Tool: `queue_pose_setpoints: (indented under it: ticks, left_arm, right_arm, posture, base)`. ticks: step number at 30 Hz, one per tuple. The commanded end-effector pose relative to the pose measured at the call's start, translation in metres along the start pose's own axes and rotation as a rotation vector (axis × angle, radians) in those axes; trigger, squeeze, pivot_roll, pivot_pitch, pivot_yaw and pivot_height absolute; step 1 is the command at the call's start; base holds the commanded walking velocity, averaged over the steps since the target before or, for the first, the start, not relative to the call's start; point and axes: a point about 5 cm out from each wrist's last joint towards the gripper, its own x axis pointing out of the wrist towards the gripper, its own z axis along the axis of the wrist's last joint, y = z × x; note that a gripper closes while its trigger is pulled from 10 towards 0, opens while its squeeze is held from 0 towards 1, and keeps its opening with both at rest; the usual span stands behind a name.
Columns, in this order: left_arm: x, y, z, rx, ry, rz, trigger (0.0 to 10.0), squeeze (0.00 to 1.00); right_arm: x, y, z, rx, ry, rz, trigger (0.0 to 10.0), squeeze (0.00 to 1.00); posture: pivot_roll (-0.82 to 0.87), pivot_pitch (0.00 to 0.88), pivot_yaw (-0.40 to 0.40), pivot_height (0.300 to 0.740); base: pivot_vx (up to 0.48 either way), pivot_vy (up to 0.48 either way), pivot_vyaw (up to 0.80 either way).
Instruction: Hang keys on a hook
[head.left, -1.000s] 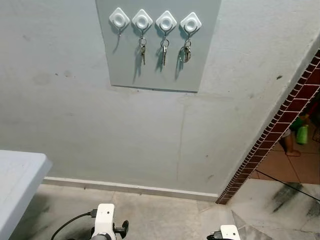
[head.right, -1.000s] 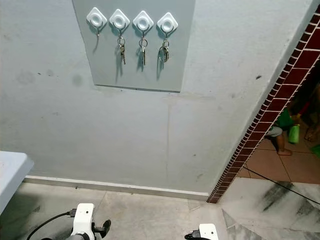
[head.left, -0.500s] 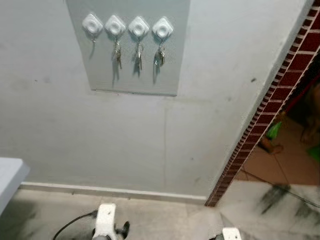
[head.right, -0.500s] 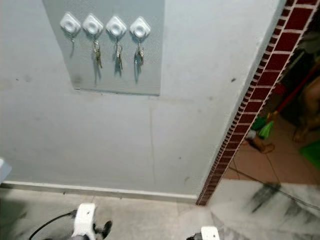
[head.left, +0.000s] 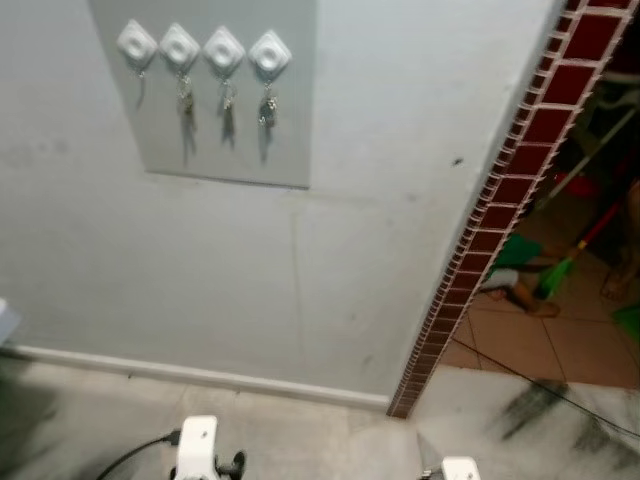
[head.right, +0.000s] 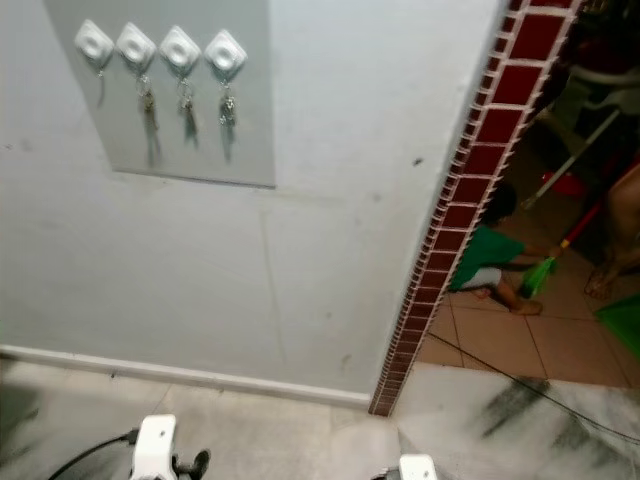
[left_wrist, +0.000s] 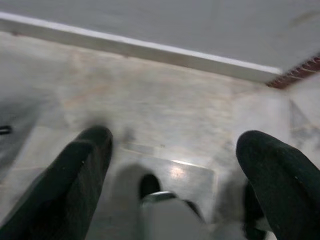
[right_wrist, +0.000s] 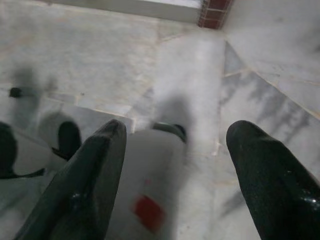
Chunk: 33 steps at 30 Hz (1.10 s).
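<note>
From the head, we see the grey board (head.left: 205, 95) high on the wall with four white hooks (head.left: 204, 47); the three right ones carry keys (head.left: 226, 100), the leftmost hook (head.left: 137, 44) is bare. Over the last second the board has slid leftward and the brick-edged doorway (head.left: 490, 215) has widened in the frame. The whole picture shifts together and is blurred, so we judge our camera is turning right, away from the hooks; nothing on the wall has moved. A person sits on the floor beyond the doorway (head.right: 490, 262). Our arms hang low at the bottom edge.

In the left wrist view, the left gripper (left_wrist: 177, 172) points down at the marble floor (left_wrist: 170, 105), fingers spread wide with nothing between them.

In the right wrist view, the right gripper (right_wrist: 180, 165) hangs likewise over the floor, fingers wide apart and empty.

We hold no keys, and no loose set is visible. With three hooks filled and both grippers empty, we judge we are either leaving after a hang or heading to fetch the last set for the bare hook.
</note>
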Motion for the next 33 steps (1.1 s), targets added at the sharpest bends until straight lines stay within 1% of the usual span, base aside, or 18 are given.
queue_pose_setpoints:
  ticks: [1, 11, 12, 16, 26, 33]
  left_arm:
    - [0.0, -0.0028, -0.0024, 0.005, 0.012, -0.003, 10.0, 0.0]
    - [0.0001, -0.0038, -0.0031, -0.033, 0.016, 0.0, 10.0, 0.0]
    - [0.0001, -0.0039, -0.0032, -0.033, 0.017, 0.0, 10.0, 0.0]
    - [0.0003, -0.0038, -0.0026, -0.03, 0.016, 0.004, 10.0, 0.0]
    - [0.0004, -0.0027, -0.002, -0.011, 0.018, 0.004, 10.0, 0.0]
    - [-0.0002, -0.0018, -0.0039, -0.012, 0.024, 0.007, 10.0, 0.0]
  right_arm:
    - [-0.0014, -0.0013, -0.0055, 0.013, 0.02, -0.006, 10.0, 0.0]
    - [-0.0012, -0.0022, -0.0046, 0.022, 0.019, -0.012, 10.0, 0.0]
    - [-0.0012, -0.0023, -0.0045, 0.023, 0.019, -0.012, 10.0, 0.0]
    - [-0.0011, -0.0024, -0.004, 0.024, 0.019, -0.013, 10.0, 0.0]
    - [-0.0005, -0.0024, -0.0028, 0.039, 0.019, -0.015, 10.0, 0.0]
    - [-0.0005, -0.0028, -0.0037, 0.057, 0.029, -0.02, 10.0, 0.0]
  posture:
    - [-0.06, 0.0, -0.001, 0.732]
    - [-0.07, 0.0, -0.004, 0.732]
    - [-0.07, 0.0, -0.004, 0.732]
    - [-0.07, 0.0, -0.005, 0.732]
    - [-0.07, 0.008, 0.0, 0.732]
    - [-0.07, 0.012, 0.0, 0.732]
  base:
    - [0.0, 0.0, 0.0]
    - [0.0, 0.0, 0.0]
    - [0.0, 0.48, 0.0]
    - [0.0, 0.439, 0.0]
    - [0.0, 0.0, 0.0]
    - [0.0, 0.0, 0.0]
